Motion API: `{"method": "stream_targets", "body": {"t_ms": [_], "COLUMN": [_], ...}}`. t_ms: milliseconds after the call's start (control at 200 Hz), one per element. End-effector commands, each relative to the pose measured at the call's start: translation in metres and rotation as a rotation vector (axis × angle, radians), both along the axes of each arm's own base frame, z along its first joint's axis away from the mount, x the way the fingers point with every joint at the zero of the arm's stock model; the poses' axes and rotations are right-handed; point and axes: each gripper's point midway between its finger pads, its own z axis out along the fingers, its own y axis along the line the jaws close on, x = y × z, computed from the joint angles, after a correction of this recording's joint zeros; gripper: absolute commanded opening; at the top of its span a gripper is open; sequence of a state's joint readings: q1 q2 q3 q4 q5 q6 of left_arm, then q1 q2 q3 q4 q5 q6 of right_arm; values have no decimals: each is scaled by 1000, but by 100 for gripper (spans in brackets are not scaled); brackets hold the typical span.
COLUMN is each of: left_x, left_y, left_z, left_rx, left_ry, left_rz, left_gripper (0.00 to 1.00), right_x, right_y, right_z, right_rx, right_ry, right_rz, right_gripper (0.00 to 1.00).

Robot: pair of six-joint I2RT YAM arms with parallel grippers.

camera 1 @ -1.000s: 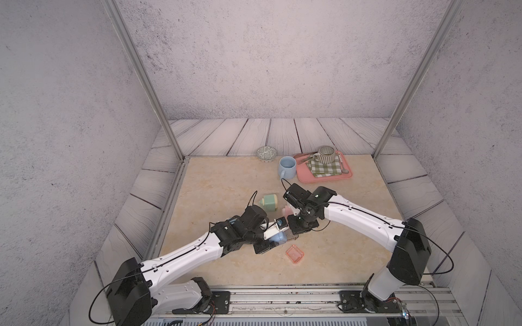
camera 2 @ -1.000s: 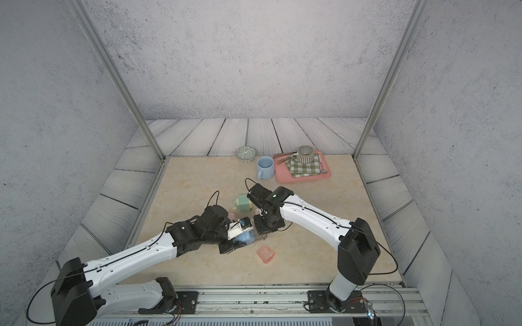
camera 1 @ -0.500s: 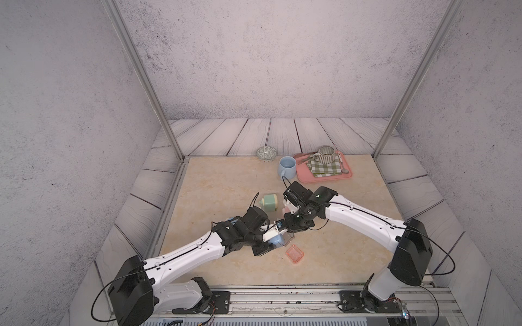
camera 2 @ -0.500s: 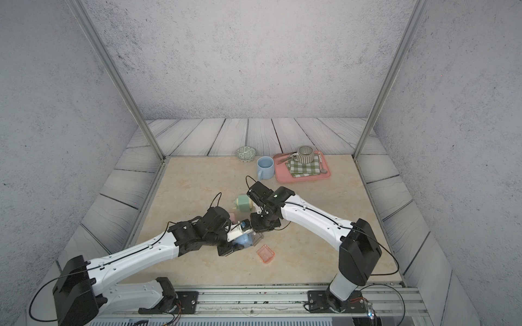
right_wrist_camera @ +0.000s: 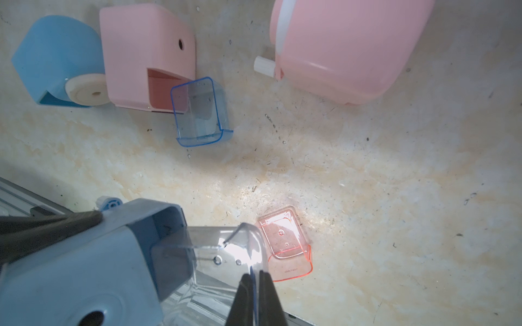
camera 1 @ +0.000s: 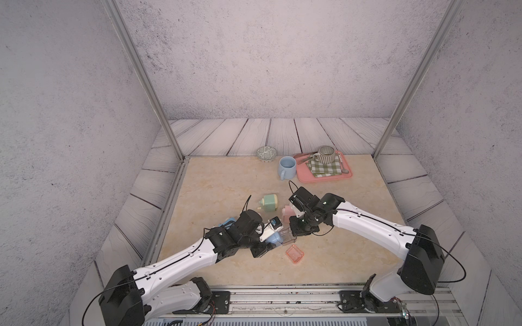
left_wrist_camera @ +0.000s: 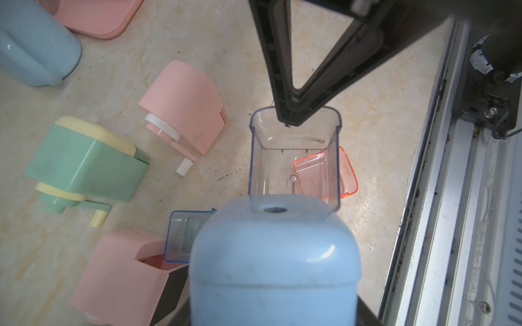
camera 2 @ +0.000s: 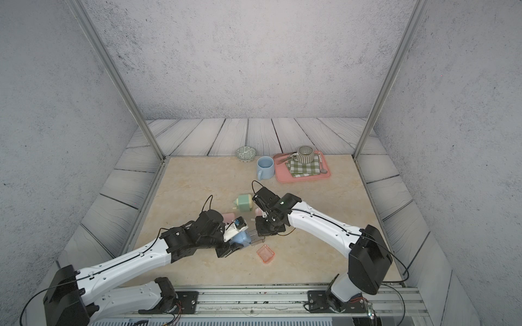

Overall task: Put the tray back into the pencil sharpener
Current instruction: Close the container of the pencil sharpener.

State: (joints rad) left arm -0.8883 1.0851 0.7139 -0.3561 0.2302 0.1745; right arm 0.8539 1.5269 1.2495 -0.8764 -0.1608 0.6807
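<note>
My left gripper [camera 1: 264, 244] is shut on a light blue pencil sharpener [camera 1: 272, 240] [left_wrist_camera: 274, 262] and holds it off the table; the body hides the jaws in the left wrist view. A clear tray [left_wrist_camera: 293, 158] [right_wrist_camera: 226, 254] sticks out of the sharpener's open slot, its near end just inside the mouth. My right gripper [right_wrist_camera: 255, 275] [camera 1: 293, 230] is shut on the tray's outer wall, with the thin wall pinched between the fingertips. Both top views show the two grippers facing each other low over the front middle of the table, with the sharpener [camera 2: 240, 240] and tray [camera 2: 255, 238] between them.
An orange tray [camera 1: 294, 254] [right_wrist_camera: 285, 248] lies just under the held tray. A blue-edged tray [right_wrist_camera: 200, 110] lies beside two pink sharpeners [left_wrist_camera: 183, 104] [left_wrist_camera: 121, 271], a green one [camera 1: 269, 202] and a darker blue one [right_wrist_camera: 56, 59]. A blue mug [camera 1: 286, 168] and a pink serving tray [camera 1: 347, 175] stand at the back.
My right gripper has shifted a little away from the left arm with the clear tray, bringing it no closer to the sharpener. The left arm has barely moved.
</note>
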Motion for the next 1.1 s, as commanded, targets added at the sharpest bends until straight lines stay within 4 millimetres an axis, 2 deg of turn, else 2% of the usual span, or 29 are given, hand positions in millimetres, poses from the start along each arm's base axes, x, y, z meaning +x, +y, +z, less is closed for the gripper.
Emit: {"method": "stream_targets", "body": {"t_ms": [0, 280, 410, 616, 786, 941, 1096], "left_x": [1, -3, -1, 3, 9, 13, 19], "left_y": [-26, -28, -27, -21, -25, -31, -27], "left_z": [33, 25, 21, 14, 21, 28, 33], "left_rx": [-165, -141, -120, -34, -52, -113, -137], "left_ry": [-46, -42, -50, -110, -147, -148, -154], "left_rz": [-60, -102, -104, -151, -146, -108, -44], "left_gripper": [20, 21, 21, 21, 21, 21, 20], "right_x": [-4, 0, -3, -9, -12, -13, -15], "right_y": [28, 29, 40, 43, 57, 68, 58], "right_z": [15, 9, 12, 20, 30, 29, 15], "right_rx": [134, 111, 161, 171, 266, 343, 306], "right_ry": [4, -9, 2, 6, 18, 47, 58], "right_rz": [34, 51, 76, 163, 171, 141, 102], "right_gripper": [7, 6, 5, 5, 9, 12, 12]}}
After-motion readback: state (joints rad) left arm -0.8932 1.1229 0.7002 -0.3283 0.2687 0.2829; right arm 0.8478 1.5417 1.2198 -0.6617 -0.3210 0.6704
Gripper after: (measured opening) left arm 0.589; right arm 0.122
